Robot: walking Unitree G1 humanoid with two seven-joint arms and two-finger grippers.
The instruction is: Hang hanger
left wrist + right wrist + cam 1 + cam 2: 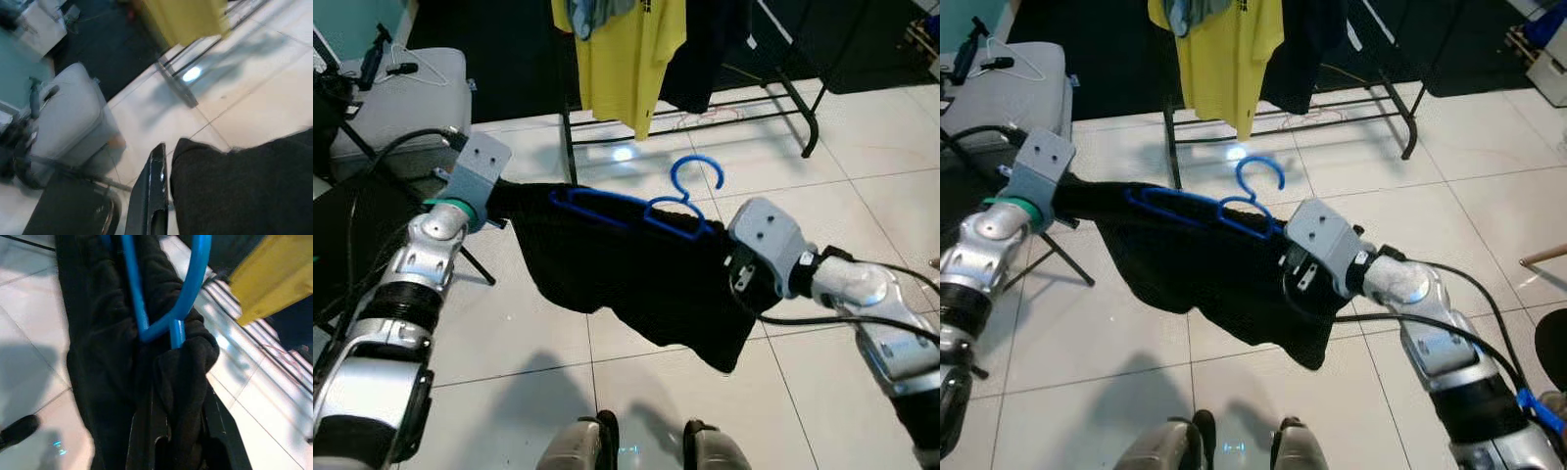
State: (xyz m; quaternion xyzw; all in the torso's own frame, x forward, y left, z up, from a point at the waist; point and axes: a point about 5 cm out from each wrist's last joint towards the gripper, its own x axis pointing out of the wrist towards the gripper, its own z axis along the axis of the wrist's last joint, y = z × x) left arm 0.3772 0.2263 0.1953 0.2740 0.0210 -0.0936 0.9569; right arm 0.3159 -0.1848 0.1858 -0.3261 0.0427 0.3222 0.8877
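Hanger in blue is lying nearly level between your two arms above the white tiled floor, its long axis running across from your left to your right, hook curling up and away toward the clothes rack. You are carrying a black garment draped on it. Your right gripper is clenching garment and hanger end; your left gripper is pinching the garment's other end

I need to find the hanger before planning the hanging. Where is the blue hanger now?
The blue hanger lies on the black garment stretched between the left claw and the right claw, in front of the clothes rack holding a yellow shirt.
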